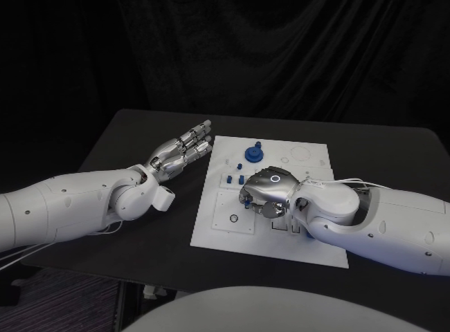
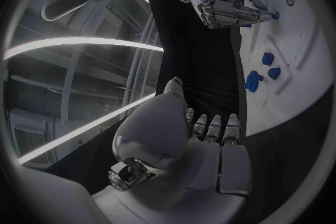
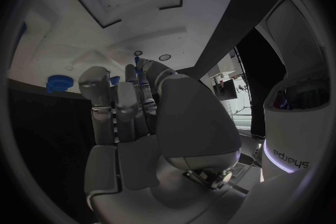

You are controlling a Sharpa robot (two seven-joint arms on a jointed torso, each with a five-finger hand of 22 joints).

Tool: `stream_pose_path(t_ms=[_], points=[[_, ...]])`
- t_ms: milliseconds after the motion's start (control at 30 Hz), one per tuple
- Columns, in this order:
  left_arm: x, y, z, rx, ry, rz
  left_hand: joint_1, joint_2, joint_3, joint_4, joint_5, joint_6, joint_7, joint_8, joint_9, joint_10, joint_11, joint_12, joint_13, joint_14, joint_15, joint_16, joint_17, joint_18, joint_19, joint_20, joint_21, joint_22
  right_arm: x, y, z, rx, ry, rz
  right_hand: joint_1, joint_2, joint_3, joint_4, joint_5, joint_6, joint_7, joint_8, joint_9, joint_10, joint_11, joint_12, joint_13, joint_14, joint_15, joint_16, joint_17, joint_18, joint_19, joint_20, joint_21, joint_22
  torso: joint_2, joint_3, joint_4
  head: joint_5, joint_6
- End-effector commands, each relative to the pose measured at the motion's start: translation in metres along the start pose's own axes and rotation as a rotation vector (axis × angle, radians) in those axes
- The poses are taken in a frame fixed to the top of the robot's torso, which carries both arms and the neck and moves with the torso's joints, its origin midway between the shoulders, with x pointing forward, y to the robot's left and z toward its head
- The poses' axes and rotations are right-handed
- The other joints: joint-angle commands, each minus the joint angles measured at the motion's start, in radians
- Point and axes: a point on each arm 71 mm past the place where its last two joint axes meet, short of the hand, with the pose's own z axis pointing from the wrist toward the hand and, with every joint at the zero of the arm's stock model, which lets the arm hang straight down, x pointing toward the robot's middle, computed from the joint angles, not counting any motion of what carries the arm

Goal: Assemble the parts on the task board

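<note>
The white task board lies in the middle of the black table. My right hand hovers over its centre with fingers curled down. It pinches a slim blue part whose tip is clear of the board; the same blue part peeks out past the fingertips near two round holes. A large blue knob stands at the board's far side. Small blue parts stand left of the right hand. My left hand is flat, fingers straight and side by side, holding nothing, just off the board's left edge.
Bare black tabletop surrounds the board. Several blue parts stand in a row on the board between the two hands. The blue knob sits beyond the right hand's fingers. Round recesses mark the board's far right corner.
</note>
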Motion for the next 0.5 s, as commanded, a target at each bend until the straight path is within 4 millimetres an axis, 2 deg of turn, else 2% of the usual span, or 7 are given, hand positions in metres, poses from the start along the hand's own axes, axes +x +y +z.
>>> stream_pose_path(t_ms=[33,500], points=[[0.0016,-0.0045,0.0002,0.074,0.009,-0.017,0.011,-0.002,0.005,-0.002,0.003,-0.001,0.009,-0.002,-0.002,-0.002,0.005,-0.003,-0.001,0.000,0.010,-0.004,-0.002,0.012,-0.001,0.006,-0.003,-0.002,0.0017,0.0008,-0.0001,0.008,0.015,-0.009,-0.001,-0.004,-0.002,-0.004,-0.007,-0.009,-0.001,-0.004,0.002,0.009,0.001,0.001,0.001,0.003,-0.005,0.000,-0.001,-0.010,0.003,-0.003,-0.001,0.103,0.000,0.0004,-0.0007,0.000,0.000],[0.0017,-0.0038,0.0003,0.069,0.010,-0.019,0.012,-0.002,0.006,-0.003,0.005,-0.001,0.010,-0.002,-0.002,-0.002,0.006,-0.003,-0.001,0.000,0.011,-0.004,-0.002,0.011,-0.001,0.007,-0.003,-0.002,0.0036,-0.0009,-0.0013,0.018,0.038,-0.011,-0.001,-0.004,-0.002,-0.004,-0.007,-0.010,-0.001,-0.005,0.002,0.009,0.001,0.000,0.001,0.002,-0.005,-0.001,-0.003,-0.010,0.003,-0.003,-0.002,0.103,0.000,0.0003,-0.0006,0.001,0.000]])
